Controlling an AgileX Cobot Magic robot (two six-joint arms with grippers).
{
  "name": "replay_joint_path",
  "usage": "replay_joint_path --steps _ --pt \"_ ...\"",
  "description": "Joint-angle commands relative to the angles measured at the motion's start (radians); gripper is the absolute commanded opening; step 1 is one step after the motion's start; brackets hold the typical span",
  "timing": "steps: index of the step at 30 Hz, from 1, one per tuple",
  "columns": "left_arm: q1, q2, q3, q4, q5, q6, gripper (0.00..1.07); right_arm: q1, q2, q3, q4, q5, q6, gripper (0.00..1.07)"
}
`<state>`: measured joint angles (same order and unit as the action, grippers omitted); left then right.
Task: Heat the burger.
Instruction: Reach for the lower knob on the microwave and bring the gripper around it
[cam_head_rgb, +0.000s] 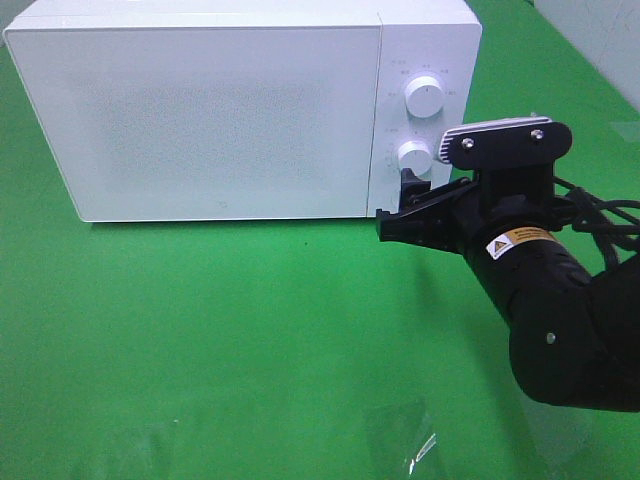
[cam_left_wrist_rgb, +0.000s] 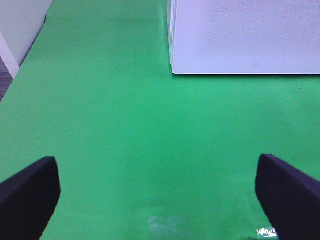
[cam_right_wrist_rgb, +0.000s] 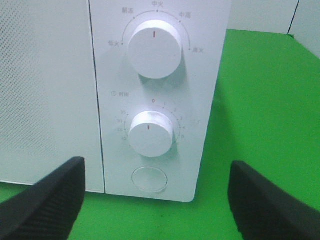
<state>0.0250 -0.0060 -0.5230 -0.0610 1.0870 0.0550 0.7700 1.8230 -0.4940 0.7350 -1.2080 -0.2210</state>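
Right wrist view: right end effector spread wide facing the timer knob, left end effector spread too, both empty. No sign of the burger (probably inside the microwave); likely soft and light, so grip the bun's sides gently.

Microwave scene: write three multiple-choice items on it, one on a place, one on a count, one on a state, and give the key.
1. Where is the right pincer?
A. In front of the microwave's dial panel
B. Over the microwave's roof
C. By the microwave's left end

2. How many round turning dials does the microwave carry?
A. One
B. Two
C. Four

3. How does the microwave's door stand?
A. Wide open
B. Taken off
C. Shut

Key:
1 A, since the right wrist view looks straight at the panel from close by.
2 B, since there is an upper dial and a lower dial.
3 C, since the door lies flush with the front.
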Motion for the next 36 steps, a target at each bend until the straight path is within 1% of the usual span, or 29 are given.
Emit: replay_joint_path --steps 1,5,6,9,10,11,12,13,15,18,19,23,28,36 --pt "0.0 -0.016 0.005 -0.002 -0.016 0.003 0.98 -0.002 0.041 -0.044 -0.002 -0.164 -0.003 0.76" --pt "0.0 -0.016 0.005 -0.002 -0.016 0.003 0.98 -0.02 0.073 -0.077 -0.003 -0.156 -0.003 0.76" --pt "0.0 -0.016 0.005 -0.002 -0.016 0.003 0.98 -0.041 0.095 -0.103 -0.007 -0.144 -0.003 0.76" --pt "0.0 -0.016 0.005 -0.002 -0.016 0.003 0.98 -0.054 0.114 -0.124 -0.009 -0.14 -0.003 0.76" --pt "0.0 -0.016 0.005 -0.002 -0.016 0.003 0.98 -0.067 0.132 -0.146 -0.009 -0.139 -0.003 0.76" --pt "0.0 -0.016 0.005 -0.002 -0.016 0.003 0.98 -0.067 0.132 -0.146 -0.009 -0.139 -0.003 0.76" --pt "0.0 -0.016 0.005 -0.002 -0.016 0.003 0.98 -0.071 0.153 -0.173 -0.009 -0.139 -0.003 0.76" --pt "0.0 -0.016 0.005 -0.002 -0.016 0.003 0.98 -0.071 0.153 -0.173 -0.009 -0.139 -0.003 0.76" --pt "0.0 -0.016 0.005 -0.002 -0.016 0.003 0.98 -0.072 0.181 -0.208 -0.009 -0.14 -0.009 0.76" --pt "0.0 -0.016 0.005 -0.002 -0.016 0.003 0.98 -0.077 0.2 -0.231 -0.008 -0.142 -0.026 0.76" --pt "0.0 -0.016 0.005 -0.002 -0.016 0.003 0.98 -0.083 0.22 -0.257 -0.01 -0.141 -0.033 0.76" --pt "0.0 -0.016 0.005 -0.002 -0.016 0.003 0.98 -0.097 0.253 -0.294 -0.01 -0.141 -0.043 0.76" --pt "0.0 -0.016 0.005 -0.002 -0.016 0.003 0.98 -0.128 0.265 -0.32 -0.013 -0.142 -0.062 0.76" --pt "0.0 -0.016 0.005 -0.002 -0.016 0.003 0.98 -0.139 0.284 -0.332 -0.039 -0.144 -0.058 0.76"
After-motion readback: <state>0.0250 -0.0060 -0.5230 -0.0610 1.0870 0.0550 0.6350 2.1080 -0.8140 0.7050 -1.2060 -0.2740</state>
